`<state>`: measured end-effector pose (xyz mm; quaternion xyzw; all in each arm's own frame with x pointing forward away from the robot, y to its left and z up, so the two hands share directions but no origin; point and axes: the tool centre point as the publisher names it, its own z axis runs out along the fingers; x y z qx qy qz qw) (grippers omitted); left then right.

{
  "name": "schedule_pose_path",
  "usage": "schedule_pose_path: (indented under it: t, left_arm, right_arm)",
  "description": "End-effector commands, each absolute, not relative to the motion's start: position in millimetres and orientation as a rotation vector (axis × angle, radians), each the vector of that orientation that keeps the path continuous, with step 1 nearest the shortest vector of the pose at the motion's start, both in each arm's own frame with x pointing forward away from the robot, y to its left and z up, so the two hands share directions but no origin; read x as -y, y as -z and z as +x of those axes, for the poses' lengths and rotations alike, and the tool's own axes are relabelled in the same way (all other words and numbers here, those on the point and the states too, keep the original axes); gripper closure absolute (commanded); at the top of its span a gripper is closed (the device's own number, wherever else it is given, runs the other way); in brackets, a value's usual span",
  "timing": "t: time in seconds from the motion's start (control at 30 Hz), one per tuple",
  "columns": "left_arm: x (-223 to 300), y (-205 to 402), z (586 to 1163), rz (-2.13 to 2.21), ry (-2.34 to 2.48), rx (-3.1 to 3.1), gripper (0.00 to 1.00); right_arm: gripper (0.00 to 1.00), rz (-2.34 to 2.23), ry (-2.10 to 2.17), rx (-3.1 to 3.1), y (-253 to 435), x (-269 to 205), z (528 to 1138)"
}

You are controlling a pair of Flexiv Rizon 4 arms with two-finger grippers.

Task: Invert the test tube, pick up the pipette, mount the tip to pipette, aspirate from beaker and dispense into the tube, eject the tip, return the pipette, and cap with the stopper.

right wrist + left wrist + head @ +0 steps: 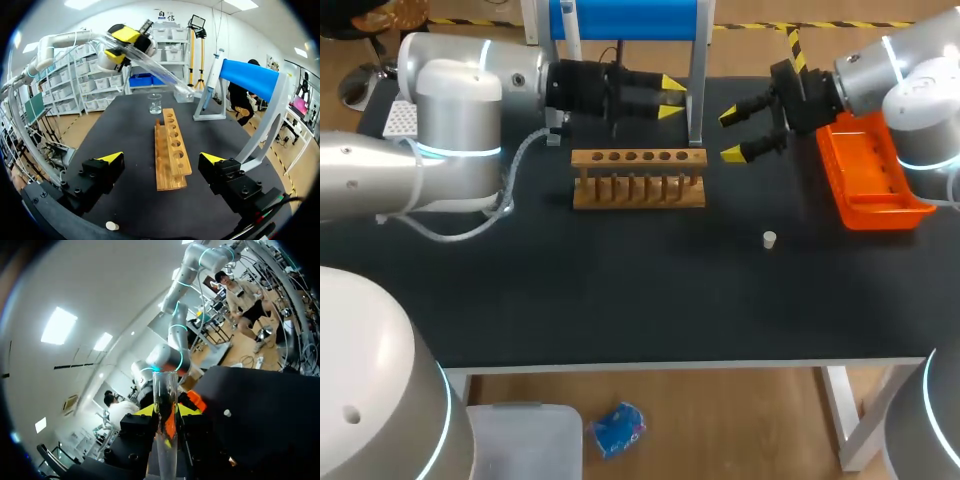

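Two end effectors: both hang above the table (620, 290), facing each other across the wooden rack (638, 180).
Left end effector (671, 97): clamped on the test tube (150, 64), one finger on each side.
Test tube: clear and held in the air, slanting out ahead of the left fingers, with its free end near the blue stand (630, 20).
Right end effector (732, 135): fingers spread wide, holding nothing, just off the rack's right end.
Stopper (769, 239): small and white, lying on the table, apart from the rack.
Beaker (155, 103): stands past the rack's far end, seen from the right wrist.
Pipette (214, 70): hangs on the blue stand.
Orange tray (880, 190): at the table's right, beneath the right arm.
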<state>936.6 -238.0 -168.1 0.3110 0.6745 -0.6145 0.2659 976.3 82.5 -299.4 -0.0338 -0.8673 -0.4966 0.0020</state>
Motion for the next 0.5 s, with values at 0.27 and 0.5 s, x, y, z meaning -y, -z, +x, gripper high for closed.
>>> schedule_pose_path:
  t: [0.27,0.5]
  left_arm:
    - [232.0,153.3,953.6,0.544,1.819,-2.001,1.00]
    - [234.2,163.0,963.9,0.462,1.846,-2.065,1.00]
  right_arm:
    - [0.00,-0.105,1.560,2.722,299.8,-82.4,976.2]
    - [0.00,-0.105,1.560,2.722,299.8,-82.4,976.2]
